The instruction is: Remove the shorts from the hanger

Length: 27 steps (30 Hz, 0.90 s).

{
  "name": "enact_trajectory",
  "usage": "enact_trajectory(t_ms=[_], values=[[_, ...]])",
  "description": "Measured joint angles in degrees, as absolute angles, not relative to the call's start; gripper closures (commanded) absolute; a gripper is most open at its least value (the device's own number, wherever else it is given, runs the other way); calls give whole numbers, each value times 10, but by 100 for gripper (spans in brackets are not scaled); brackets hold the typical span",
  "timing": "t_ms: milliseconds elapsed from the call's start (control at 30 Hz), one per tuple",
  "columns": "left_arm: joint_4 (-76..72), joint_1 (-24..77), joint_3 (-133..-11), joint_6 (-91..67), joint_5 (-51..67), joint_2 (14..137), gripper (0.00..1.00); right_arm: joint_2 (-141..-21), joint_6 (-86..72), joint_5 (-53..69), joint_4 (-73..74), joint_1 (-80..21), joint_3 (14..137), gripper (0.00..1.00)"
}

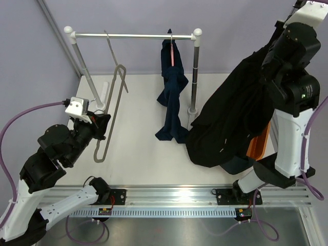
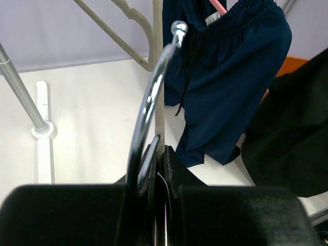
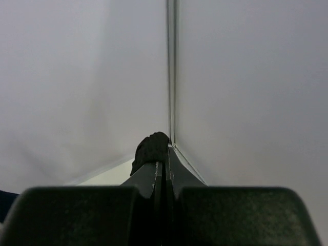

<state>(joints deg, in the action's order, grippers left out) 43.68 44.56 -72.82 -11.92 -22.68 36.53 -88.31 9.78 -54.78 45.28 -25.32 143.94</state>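
Note:
Navy blue shorts (image 1: 171,97) hang from a pink hanger (image 1: 172,53) on the rack rail (image 1: 133,36), their legs reaching the table; they also show in the left wrist view (image 2: 230,77). My right gripper (image 1: 265,57) is raised at the far right and shut on the black shorts (image 1: 230,123), which drape down to the table; a bunch of black cloth (image 3: 151,148) sits between its jaws (image 3: 166,156). My left gripper (image 1: 102,124) is shut on an empty grey hanger (image 1: 115,97) by its chrome hook (image 2: 151,97), left of the navy shorts.
The rack's two posts stand on the white table (image 1: 138,154), the right one (image 1: 195,72) between the two pairs of shorts. An orange bin (image 1: 259,143) sits behind the black shorts, with dark cloth (image 1: 238,165) at its near side.

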Motion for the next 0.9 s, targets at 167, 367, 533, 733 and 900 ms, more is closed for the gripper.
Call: enact_trajectory(t_ms=[167, 367, 533, 733, 900], values=[[442, 446, -721, -119, -224, 365, 100, -943, -20, -453, 542, -101, 1504, 100], [441, 446, -708, -119, -222, 365, 100, -921, -117, -356, 580, -25, 1430, 100], [439, 446, -700, -119, -214, 366, 100, -883, -168, -314, 578, -5, 1315, 100], [438, 446, -696, -120, -209, 369, 100, -823, -229, -239, 537, 39, 1166, 100], [434, 446, -686, -120, -204, 369, 100, -682, -270, -170, 474, 28, 910, 100]])
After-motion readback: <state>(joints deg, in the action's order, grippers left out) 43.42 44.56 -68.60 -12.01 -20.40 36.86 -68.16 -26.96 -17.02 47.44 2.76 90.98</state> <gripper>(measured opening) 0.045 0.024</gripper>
